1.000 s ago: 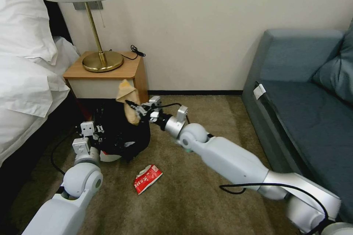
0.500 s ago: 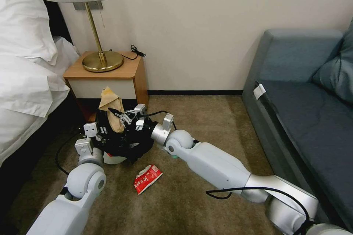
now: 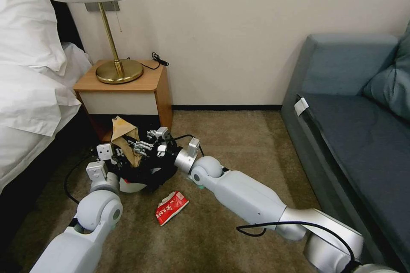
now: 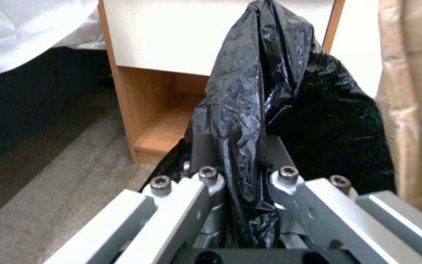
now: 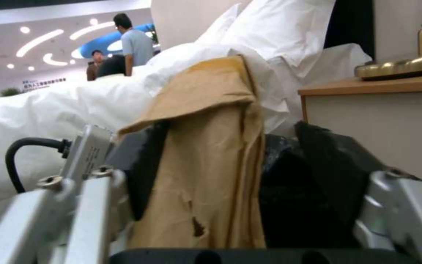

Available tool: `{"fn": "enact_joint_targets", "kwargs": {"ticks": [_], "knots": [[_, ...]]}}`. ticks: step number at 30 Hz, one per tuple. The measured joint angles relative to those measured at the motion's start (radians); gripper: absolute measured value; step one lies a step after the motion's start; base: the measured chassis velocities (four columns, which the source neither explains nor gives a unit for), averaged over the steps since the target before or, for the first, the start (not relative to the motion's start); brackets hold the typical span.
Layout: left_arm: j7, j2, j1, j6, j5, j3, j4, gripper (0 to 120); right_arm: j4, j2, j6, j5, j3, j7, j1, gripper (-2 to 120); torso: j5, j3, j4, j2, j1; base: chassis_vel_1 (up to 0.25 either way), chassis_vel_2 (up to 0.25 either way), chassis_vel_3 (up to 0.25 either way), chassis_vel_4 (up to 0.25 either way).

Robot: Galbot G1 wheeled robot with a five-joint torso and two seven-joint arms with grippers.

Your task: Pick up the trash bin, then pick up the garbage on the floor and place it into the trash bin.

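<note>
The trash bin point(image 3: 147, 171), white with a black bag liner, stands on the carpet in front of the nightstand. My left gripper point(image 3: 116, 153) is shut on the black liner point(image 4: 250, 110) at the bin's near-left rim. The tan paper bag point(image 3: 124, 134) stands upright in the bin's mouth. My right gripper point(image 3: 136, 147) is around it from the right, open, with the tan paper bag point(image 5: 211, 146) against one pad point(image 5: 145, 165) and a gap to the other. A red-and-white packet point(image 3: 171, 207) lies on the carpet just in front of the bin.
The wooden nightstand point(image 3: 128, 94) with a brass lamp point(image 3: 118, 71) stands right behind the bin. The bed point(image 3: 30, 85) lies to the left and a grey-blue sofa point(image 3: 354, 128) to the right. Open carpet point(image 3: 239, 136) runs between them.
My right arm has carried the tan paper bag leftward and down, from above the bin's right side into its mouth. The left gripper kept its hold on the liner.
</note>
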State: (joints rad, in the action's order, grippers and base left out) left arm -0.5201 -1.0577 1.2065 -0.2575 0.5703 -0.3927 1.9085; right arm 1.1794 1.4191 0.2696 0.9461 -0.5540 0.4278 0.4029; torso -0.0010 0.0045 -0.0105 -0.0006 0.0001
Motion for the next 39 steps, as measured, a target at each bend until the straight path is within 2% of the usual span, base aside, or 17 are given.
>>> {"fn": "enact_joint_targets", "kwargs": {"ticks": [3,5,8,10,15,22,30,39], "knots": [[0.001,0.0,0.0,0.001,0.0,-0.001,-0.002,5,-0.003,0.0,-0.001,0.0,-0.001,0.001,-0.003,76,0.0,0.0,0.0,0.0,0.0,0.0,0.0,0.0,0.0],[0.003,0.005,-0.003,0.002,0.004,-0.001,-0.004,5,-0.01,-0.001,-0.007,0.0,-0.01,0.004,-0.01,88,-0.0001,0.0,0.0001,0.0,0.0,0.0,0.0,0.0,0.0],[0.003,0.01,-0.007,0.002,0.011,-0.001,-0.004,5,-0.029,0.002,-0.009,-0.003,-0.015,0.01,-0.015,93,-0.0001,0.0,0.0,0.0,0.0,0.0,0.0,0.0,0.0],[0.002,0.015,-0.015,0.002,0.022,-0.002,-0.003,5,-0.099,0.027,0.001,-0.03,-0.017,0.027,-0.018,99,-0.0001,0.0,0.0,0.0,0.0,0.0,0.0,0.0,0.0],[0.0,0.018,-0.011,0.002,0.028,-0.007,0.002,5,-0.176,0.059,0.023,-0.062,-0.005,0.056,-0.024,100,0.0,0.0,0.0001,0.0,0.0,0.0,0.0,0.0,0.0],[0.002,0.02,0.003,0.004,0.027,-0.013,0.003,5,-0.173,0.051,0.011,-0.044,-0.01,0.068,-0.049,100,-0.0001,0.0,0.0001,0.0,0.0,0.0,0.0,0.0,0.0],[0.011,0.021,0.005,0.01,0.019,-0.015,-0.005,5,-0.16,0.004,-0.008,-0.032,-0.024,0.081,-0.082,100,-0.0001,0.0,0.0,0.0,0.0,0.0,0.0,0.0,0.0],[0.017,0.023,0.0,0.014,0.019,-0.015,-0.014,5,-0.156,-0.05,-0.027,-0.1,-0.103,0.058,-0.138,100,0.0,0.0,0.0,0.0,0.0,0.0,0.0,0.0,0.0]]}}
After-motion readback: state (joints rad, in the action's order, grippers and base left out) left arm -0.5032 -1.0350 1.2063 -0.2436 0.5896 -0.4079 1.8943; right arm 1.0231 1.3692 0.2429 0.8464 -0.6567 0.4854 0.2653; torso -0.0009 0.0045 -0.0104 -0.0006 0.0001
